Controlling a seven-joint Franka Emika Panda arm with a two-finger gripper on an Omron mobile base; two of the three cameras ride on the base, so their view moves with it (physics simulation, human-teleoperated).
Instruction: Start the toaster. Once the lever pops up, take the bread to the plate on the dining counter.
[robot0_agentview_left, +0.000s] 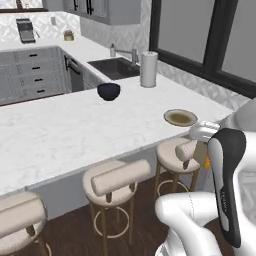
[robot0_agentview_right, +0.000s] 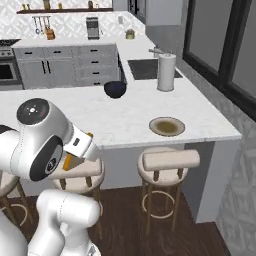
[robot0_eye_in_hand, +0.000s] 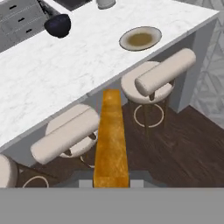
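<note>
Figure. Carry phase of the toast task, shown from the two base cameras and the hand camera.

The dining counter (robot0_agentview_left: 75, 130), a broad white marble island top, spanned the scene and carried every fixed landmark; its near edge overhung a row of tan-cushioned stools (robot0_agentview_left: 117, 180), so the arm stood on the seating side, apparently to reach across the overhang instead of around the island. An inset dark sink (robot0_agentview_left: 112, 67) lay toward 12 o'clock on the counter in the left base view, with a paper-towel roll (robot0_agentview_left: 149, 69) upright just beside it at about 1 o'clock. A dark bowl (robot0_agentview_left: 109, 91) sat near the far edge of the top, well apart from the target.

The plate (robot0_agentview_right: 167, 126), a shallow tan-rimmed dish, rested near the counter's front edge, which looked reachable from the stool side. In the hand view it lay at 1 o'clock from the bread.

The end effector (robot0_eye_in_hand: 111, 181) was closed narrowly on the bread (robot0_eye_in_hand: 111, 138), an orange-tan slice held by its lower end and projecting lengthwise away from the hand, above the stools and short of the counter edge. Gripping the end presumably left the free length clear for laying onto the plate. The slice was not yet over the plate.
</note>
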